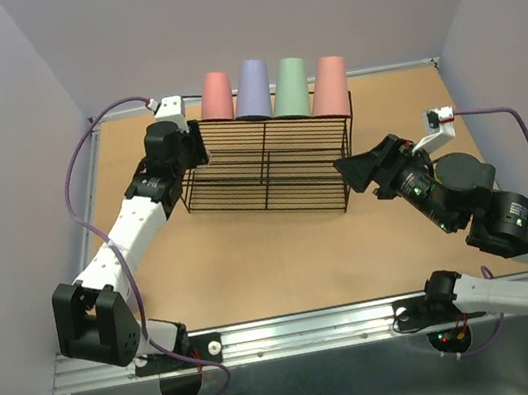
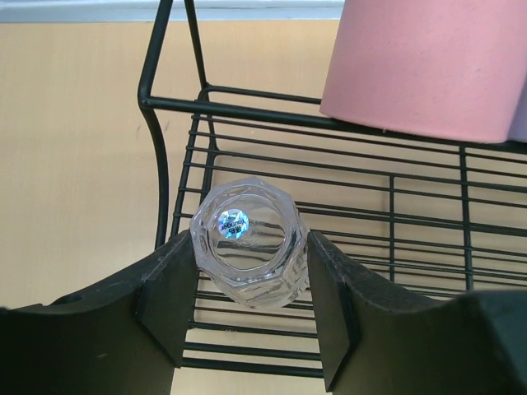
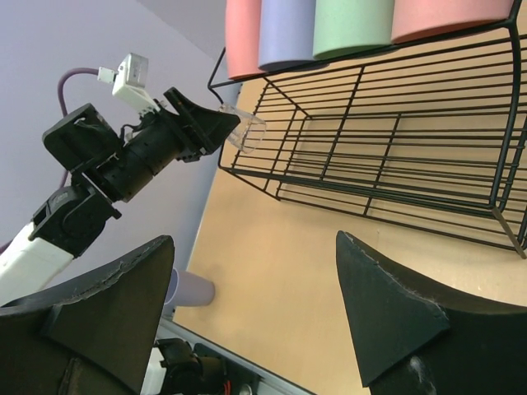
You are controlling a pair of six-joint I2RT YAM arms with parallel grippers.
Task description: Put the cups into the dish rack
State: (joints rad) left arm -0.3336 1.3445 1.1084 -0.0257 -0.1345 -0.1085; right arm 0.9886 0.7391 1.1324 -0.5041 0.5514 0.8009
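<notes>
The black wire dish rack (image 1: 267,156) stands mid-table. Upside down along its far upper tier are a pink cup (image 1: 216,96), a lavender cup (image 1: 252,90), a green cup (image 1: 291,87) and a second pink cup (image 1: 331,87). My left gripper (image 1: 197,148) is at the rack's left end, shut on the small clear cup (image 2: 247,247), held over the rack's slats (image 2: 395,177). My right gripper (image 1: 351,171) is open and empty by the rack's right end. A second lavender cup (image 3: 193,288) stands upright on the table near the left arm's base.
Grey walls enclose the table on the left, right and back. A metal rail (image 1: 296,329) runs along the near edge. Purple cables (image 1: 77,168) loop from both wrists. Bare tabletop (image 1: 274,257) lies in front of the rack.
</notes>
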